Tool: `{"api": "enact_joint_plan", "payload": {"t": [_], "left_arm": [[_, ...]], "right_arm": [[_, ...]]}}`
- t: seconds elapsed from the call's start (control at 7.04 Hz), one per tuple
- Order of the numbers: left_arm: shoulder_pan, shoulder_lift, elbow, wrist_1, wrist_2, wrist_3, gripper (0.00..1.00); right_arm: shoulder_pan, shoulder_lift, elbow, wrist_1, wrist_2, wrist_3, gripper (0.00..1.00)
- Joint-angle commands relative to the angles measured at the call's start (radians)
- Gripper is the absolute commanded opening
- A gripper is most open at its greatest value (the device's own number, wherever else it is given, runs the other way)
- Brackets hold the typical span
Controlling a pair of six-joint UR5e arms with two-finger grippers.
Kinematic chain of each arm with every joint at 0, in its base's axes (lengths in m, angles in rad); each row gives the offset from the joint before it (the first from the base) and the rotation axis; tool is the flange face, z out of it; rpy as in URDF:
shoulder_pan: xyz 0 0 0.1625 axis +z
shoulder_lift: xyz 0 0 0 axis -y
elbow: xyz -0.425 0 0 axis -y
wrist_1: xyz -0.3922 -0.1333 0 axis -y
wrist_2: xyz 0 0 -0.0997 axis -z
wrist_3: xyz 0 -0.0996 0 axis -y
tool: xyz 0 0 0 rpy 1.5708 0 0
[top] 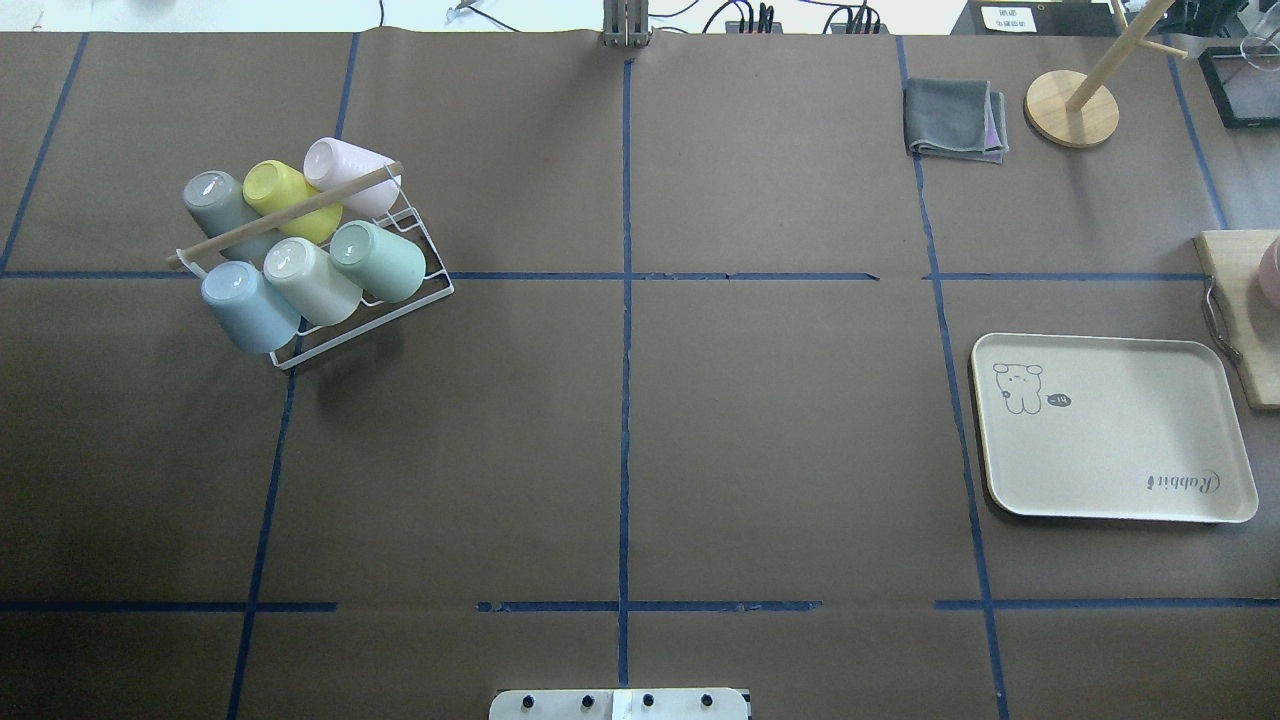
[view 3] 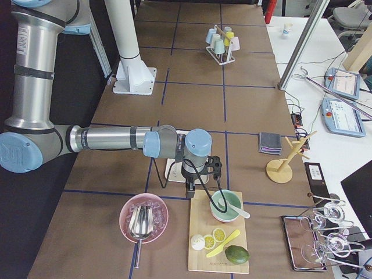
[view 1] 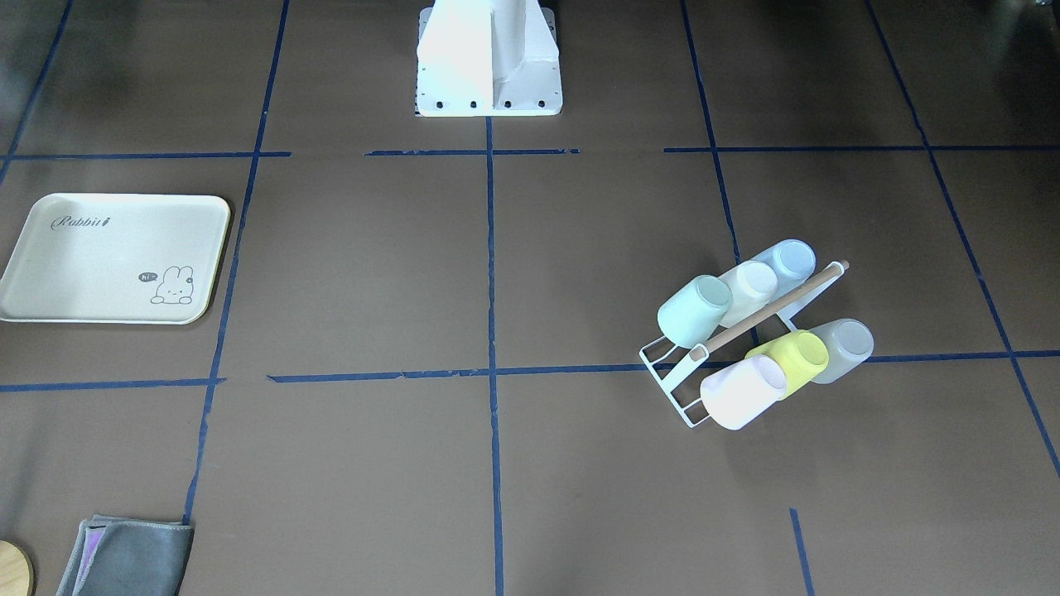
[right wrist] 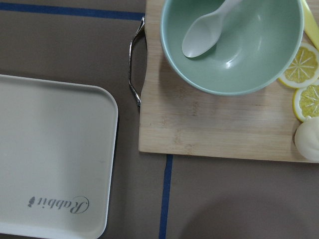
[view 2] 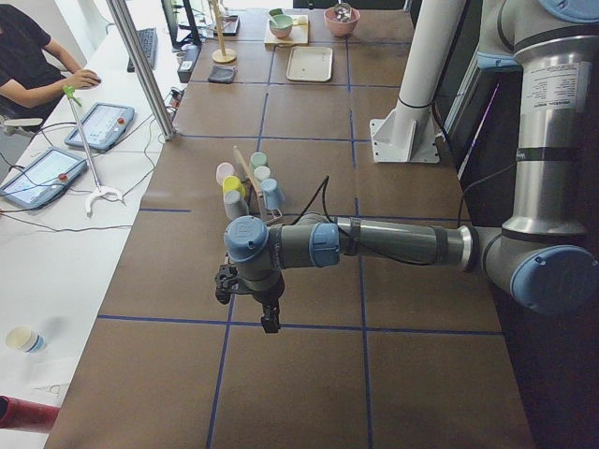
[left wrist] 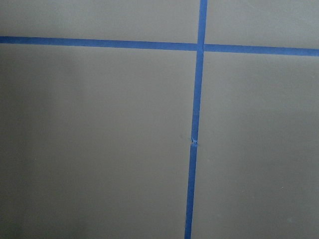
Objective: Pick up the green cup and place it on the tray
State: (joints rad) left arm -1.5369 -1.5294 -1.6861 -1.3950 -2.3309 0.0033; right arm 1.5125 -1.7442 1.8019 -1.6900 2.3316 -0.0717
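The green cup point(view 1: 694, 310) lies tilted on a white wire rack point(view 1: 671, 382) with several other cups; it also shows in the overhead view point(top: 380, 262) and the left side view point(view 2: 258, 160). The cream tray point(view 1: 99, 257) with "Rabbit" script lies empty across the table, also in the overhead view point(top: 1110, 430) and the right wrist view point(right wrist: 50, 159). My left gripper point(view 2: 270, 323) hangs over bare table short of the rack. My right gripper point(view 3: 190, 192) hangs over the cutting board's edge by the tray. Both are open.
On the rack are yellow-green point(top: 275, 190), pale blue point(top: 245, 305), cream, grey and pink cups. A wooden cutting board point(right wrist: 214, 129) with a green bowl point(right wrist: 234, 45), spoon and lemon slices lies beside the tray. A grey cloth point(top: 955, 120) and wooden stand point(top: 1072, 108) lie beyond.
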Motion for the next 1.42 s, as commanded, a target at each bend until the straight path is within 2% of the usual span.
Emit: {"api": "enact_joint_plan", "payload": {"t": [0.0, 0.85, 1.14, 1.28], "left_arm": [[-0.003, 0.012, -0.015, -0.015, 0.001, 0.010, 1.00], [-0.005, 0.014, -0.020, 0.004, 0.002, -0.002, 1.00], [-0.005, 0.012, -0.020, 0.005, -0.001, -0.005, 1.00], [-0.005, 0.012, -0.012, 0.002, -0.024, 0.000, 1.00]], "right_arm": [[0.000, 0.000, 0.001, 0.000, 0.002, 0.001, 1.00], [-0.001, 0.000, 0.001, 0.010, 0.018, 0.006, 1.00], [-0.056, -0.003, -0.009, 0.139, 0.006, 0.009, 1.00], [-0.066, -0.003, -0.009, 0.135, 0.011, 0.026, 1.00]]}}
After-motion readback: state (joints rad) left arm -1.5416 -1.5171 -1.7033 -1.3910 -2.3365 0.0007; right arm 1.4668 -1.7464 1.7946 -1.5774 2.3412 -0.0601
